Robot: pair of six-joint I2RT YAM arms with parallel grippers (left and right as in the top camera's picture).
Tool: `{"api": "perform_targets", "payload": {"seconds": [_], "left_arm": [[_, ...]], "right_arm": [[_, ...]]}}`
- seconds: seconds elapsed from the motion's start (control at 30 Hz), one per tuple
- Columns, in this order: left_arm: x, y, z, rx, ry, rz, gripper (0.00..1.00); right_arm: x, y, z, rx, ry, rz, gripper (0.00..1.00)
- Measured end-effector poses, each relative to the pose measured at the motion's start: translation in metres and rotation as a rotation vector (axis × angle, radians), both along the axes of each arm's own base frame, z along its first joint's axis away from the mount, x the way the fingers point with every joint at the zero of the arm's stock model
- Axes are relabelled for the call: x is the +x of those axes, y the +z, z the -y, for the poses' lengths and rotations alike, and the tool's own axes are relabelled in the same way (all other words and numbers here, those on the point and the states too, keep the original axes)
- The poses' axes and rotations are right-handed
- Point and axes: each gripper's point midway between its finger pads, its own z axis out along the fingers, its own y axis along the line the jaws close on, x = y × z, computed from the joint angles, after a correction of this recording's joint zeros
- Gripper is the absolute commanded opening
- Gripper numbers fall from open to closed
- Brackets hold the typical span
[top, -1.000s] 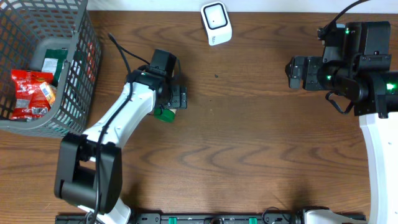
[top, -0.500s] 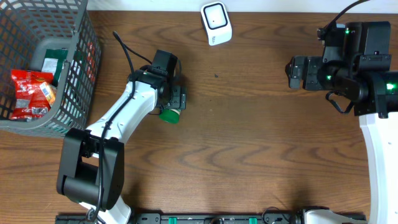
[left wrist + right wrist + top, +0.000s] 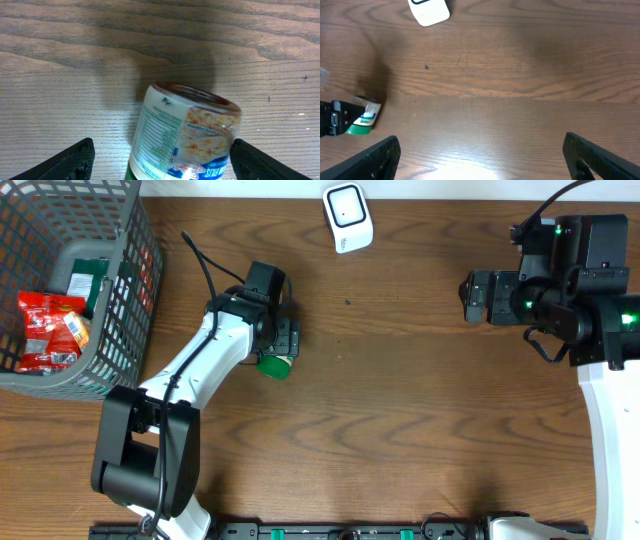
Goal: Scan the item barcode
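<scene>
The item is a small jar (image 3: 185,130) with a green lid (image 3: 272,365) and a printed label, lying on its side on the wooden table. My left gripper (image 3: 160,160) is open and straddles it. The right finger (image 3: 260,162) is close against the jar's side, and the left finger (image 3: 70,162) stands well clear. No barcode shows on the label's visible face, only a nutrition table and a picture. The white scanner (image 3: 345,217) sits at the table's far edge, also seen as the scanner (image 3: 429,10) in the right wrist view. My right gripper (image 3: 480,155) hangs open over bare wood, holding nothing.
A grey wire basket (image 3: 120,330) stands at the far left with red snack packets (image 3: 50,330) and a green packet (image 3: 88,280) inside. The right arm (image 3: 560,285) is at the right side. The jar (image 3: 364,122) shows far left in the right wrist view.
The left gripper shifted slightly and narrowed a little. The jar now shows more of its green lid, a bit further right. The right arm has not moved.
</scene>
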Motion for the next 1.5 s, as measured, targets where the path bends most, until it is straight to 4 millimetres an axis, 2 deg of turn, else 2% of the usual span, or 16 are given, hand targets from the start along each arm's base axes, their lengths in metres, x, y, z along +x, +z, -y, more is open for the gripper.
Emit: {"api": "perform_targets", "payload": {"seconds": [0.23,0.63,0.87,1.5], "left_arm": [[0.002,0.0,-0.001,0.008,0.003,0.012,0.86],[0.0,-0.001,-0.025,0.133,0.035,0.014,0.86],[0.001,-0.001,-0.034,0.135,0.075,0.008,0.86],[0.0,-0.002,-0.025,0.034,0.219,-0.013,0.85]], "right_arm": [[0.0,0.0,0.0,0.0,0.0,0.0,0.99],[0.0,0.0,0.0,0.0,0.0,0.0,0.99],[0.0,0.0,0.0,0.0,0.0,0.0,0.99],[0.0,0.0,0.0,0.0,0.0,0.0,0.99]]}}
